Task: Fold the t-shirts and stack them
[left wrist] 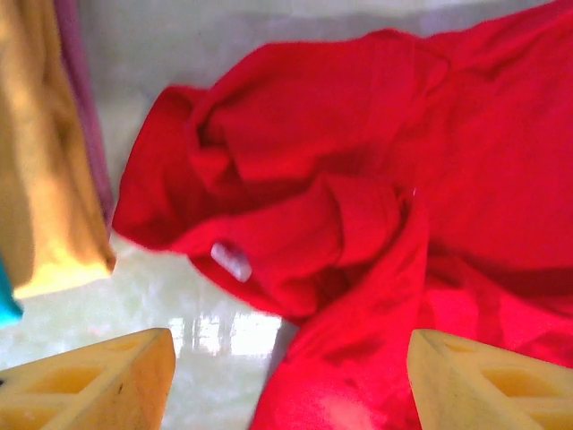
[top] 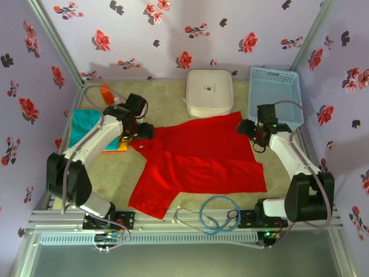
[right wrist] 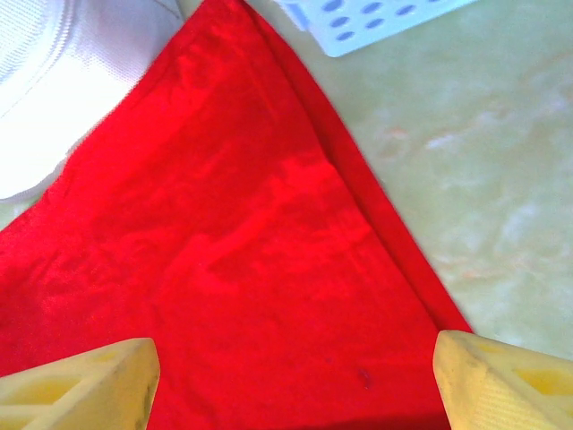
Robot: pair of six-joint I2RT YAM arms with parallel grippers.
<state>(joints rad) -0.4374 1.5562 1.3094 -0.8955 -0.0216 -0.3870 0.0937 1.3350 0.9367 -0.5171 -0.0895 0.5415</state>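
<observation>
A large red t-shirt (top: 202,164) lies rumpled across the middle of the table (top: 115,179), bunched collar toward 9 o'clock, one corner at 1 o'clock just beside the white case (top: 209,92). The left gripper (top: 144,131) hangs over the collar, jaws apart and empty, while the right gripper (top: 245,128), jaws wide and holding nothing, hovers above the shirt's 2 o'clock edge. A teal shirt (top: 83,124) and an orange shirt (top: 114,146) sit at the table's 9 o'clock side

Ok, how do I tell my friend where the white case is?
Look at the far edge of the table, by the flowery wall. Two things sit there side by side. The case is the left one: solid white with rounded corners, while the basket beside it is light blue and full of holes.
</observation>
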